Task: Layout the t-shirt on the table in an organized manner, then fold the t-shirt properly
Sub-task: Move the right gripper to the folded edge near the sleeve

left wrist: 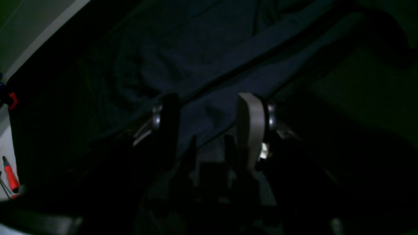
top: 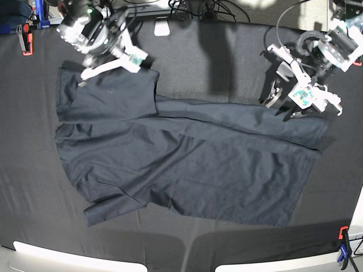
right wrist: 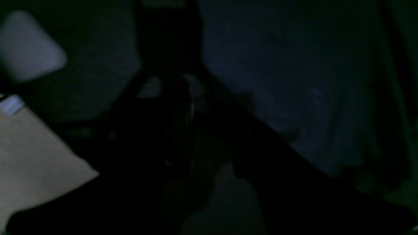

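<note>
The dark navy t-shirt lies spread and wrinkled across the black table, with a fold running along its upper edge and a turned-up corner at the lower left. My left gripper hovers at the shirt's upper right edge. In the left wrist view its fingers stand apart, and the left gripper has shirt cloth showing beyond the gap. My right gripper sits at the shirt's upper left corner. The right wrist view is very dark, showing bluish t-shirt cloth to the right, and its jaws cannot be read.
An orange clamp grips the table's far left corner and another clamp the near right corner. Cables and a white object lie along the far edge. A red-handled screwdriver lies off the table.
</note>
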Controlling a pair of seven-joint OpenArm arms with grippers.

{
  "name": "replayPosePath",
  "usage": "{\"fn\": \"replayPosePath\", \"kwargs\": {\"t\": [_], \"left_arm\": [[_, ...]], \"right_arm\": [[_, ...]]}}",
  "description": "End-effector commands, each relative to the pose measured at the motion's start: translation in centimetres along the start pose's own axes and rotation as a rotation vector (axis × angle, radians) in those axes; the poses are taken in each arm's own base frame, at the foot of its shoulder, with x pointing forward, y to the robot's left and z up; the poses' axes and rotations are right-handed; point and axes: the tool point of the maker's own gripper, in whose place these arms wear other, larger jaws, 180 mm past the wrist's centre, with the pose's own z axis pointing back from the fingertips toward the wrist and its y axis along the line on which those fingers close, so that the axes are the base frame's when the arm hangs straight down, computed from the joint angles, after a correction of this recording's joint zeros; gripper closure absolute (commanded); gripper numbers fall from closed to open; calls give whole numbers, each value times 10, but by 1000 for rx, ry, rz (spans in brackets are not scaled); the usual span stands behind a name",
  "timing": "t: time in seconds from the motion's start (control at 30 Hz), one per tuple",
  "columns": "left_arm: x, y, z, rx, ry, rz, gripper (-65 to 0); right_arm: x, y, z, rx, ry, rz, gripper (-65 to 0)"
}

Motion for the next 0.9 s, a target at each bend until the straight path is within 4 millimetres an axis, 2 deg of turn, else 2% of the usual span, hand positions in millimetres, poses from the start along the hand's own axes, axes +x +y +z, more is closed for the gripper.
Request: {"fn": "replayPosePath", "kwargs": {"t": [0.0, 0.5, 0.7, 0.87], "left_arm": [[11, 4, 3, 11, -39, -12, -260], [11, 4, 3, 11, -38, -11, -260], [11, 4, 3, 11, -38, -11, -260], [10, 3, 3, 10, -36, -10, -260]], "right_arm": [[3, -9, 3, -31, -14, 13, -169], [9, -13, 1, -59, -52, 21, -168], [1, -14, -3, -65, -24, 32, -168], [-9, -18, -14, -61, 15, 26, -168]]}}
